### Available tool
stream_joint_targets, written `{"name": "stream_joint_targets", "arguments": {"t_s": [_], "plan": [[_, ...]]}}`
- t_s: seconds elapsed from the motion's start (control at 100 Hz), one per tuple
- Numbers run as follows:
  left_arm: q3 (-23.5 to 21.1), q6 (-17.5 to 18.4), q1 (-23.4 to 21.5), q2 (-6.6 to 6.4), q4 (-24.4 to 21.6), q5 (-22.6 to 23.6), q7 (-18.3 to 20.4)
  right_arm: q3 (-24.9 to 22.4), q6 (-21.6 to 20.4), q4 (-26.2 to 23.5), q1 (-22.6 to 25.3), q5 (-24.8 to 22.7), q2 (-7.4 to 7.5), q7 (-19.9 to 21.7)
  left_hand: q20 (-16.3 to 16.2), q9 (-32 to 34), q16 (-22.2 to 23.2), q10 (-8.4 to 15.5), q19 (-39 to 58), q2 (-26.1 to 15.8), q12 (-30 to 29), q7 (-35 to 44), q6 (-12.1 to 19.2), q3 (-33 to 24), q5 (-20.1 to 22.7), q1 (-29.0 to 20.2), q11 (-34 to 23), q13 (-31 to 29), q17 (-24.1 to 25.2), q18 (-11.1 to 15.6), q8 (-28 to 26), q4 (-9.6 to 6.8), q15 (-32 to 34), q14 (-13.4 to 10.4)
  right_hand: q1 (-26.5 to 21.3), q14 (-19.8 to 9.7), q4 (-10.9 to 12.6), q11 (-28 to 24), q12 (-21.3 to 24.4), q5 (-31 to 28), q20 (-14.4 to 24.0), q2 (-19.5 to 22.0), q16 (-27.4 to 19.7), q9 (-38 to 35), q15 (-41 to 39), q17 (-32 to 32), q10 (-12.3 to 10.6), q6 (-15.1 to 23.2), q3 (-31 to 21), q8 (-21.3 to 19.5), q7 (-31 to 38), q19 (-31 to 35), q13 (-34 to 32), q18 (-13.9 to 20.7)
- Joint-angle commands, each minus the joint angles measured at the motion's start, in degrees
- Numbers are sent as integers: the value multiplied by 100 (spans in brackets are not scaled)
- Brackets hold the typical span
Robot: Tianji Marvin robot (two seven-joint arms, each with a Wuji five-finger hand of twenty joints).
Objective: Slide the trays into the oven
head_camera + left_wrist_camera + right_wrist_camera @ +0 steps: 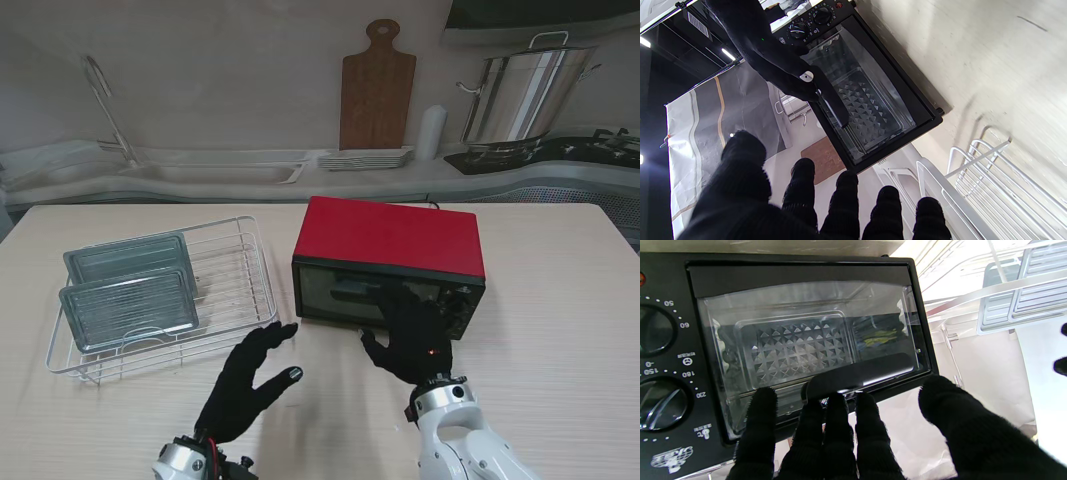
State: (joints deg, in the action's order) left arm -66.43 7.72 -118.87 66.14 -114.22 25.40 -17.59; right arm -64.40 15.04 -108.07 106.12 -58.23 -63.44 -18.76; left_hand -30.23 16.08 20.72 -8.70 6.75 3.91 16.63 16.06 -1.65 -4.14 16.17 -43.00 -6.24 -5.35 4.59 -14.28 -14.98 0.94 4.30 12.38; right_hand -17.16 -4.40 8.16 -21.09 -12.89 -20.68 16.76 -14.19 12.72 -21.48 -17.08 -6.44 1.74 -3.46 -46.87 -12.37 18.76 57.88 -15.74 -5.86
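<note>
Stand looks down; both wrists face oven (388,265) door

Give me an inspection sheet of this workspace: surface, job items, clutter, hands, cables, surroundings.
Surface: light wood-grain table, bare around the items.
Job's things: red oven at centre, glass door shut, a patterned back wall visible inside; two ribbed trays standing in the white wire rack on the left.
Clutter: nothing seen.
Hands: right hand at the oven front, fingertips at the door handle, grip not confirmed; left hand open, fingers spread, between rack and oven, holding nothing.
Cables: dark cord behind the oven, red wire at the left wrist.
Surroundings: counter behind with sink tap, wooden cutting board, stacked plates, steel stockpot on a stove.
</note>
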Motion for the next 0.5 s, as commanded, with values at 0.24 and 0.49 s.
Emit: {"name": "stream_joint_targets", "arguments": {"t_s": [0.24,0.49], "plan": [[-39,0,-156,59,-117,77,-44,-116,-259,-139,421,38,-23,53,-156,132,59,4,9,-42,74,-51,-49,27,103,-92,55,-27,90,-17,-107,-176,-35,-10,251,381,238,-187,-77,-214,96,103,175,-424,-236,-35,334,-102,152,20,28,168,-383,-54],[-83,53,-271,76,-168,141,-174,-268,-494,-234,718,52,-9,40,-168,142,58,10,16,-32,74,-48,-51,26,115,-92,55,-33,90,-18,-108,-176,-34,-12,253,377,240,-147,-72,-224,95,125,176,-442,-222,-32,328,-90,173,19,3,153,-393,-53]]}}
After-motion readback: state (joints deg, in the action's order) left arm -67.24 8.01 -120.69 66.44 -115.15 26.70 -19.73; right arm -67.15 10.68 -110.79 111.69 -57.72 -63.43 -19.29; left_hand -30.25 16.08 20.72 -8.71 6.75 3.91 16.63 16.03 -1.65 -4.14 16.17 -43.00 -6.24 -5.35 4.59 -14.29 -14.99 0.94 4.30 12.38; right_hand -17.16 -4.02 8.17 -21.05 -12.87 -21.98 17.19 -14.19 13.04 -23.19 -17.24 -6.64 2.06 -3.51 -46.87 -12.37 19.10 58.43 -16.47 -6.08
